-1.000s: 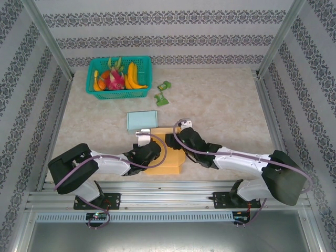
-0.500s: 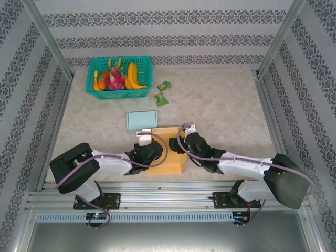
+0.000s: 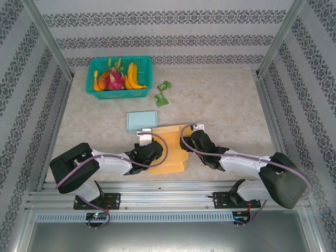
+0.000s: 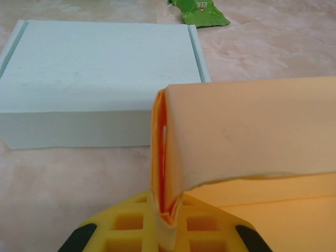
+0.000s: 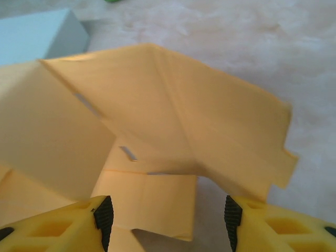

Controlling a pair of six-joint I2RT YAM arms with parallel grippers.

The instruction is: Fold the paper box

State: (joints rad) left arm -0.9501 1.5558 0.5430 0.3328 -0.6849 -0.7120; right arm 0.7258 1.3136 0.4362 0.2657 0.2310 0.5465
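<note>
Between the two end effectors, the paper box (image 3: 170, 157) is sitting half-folded on the worktop (image 3: 226, 100), looking light, floppy and easily creased, while the left end effector (image 4: 165, 231) is pinching its doubled wall and the right end effector (image 5: 167, 215) is gaping empty before a raised flap, probably best pressed near its crease.
</note>
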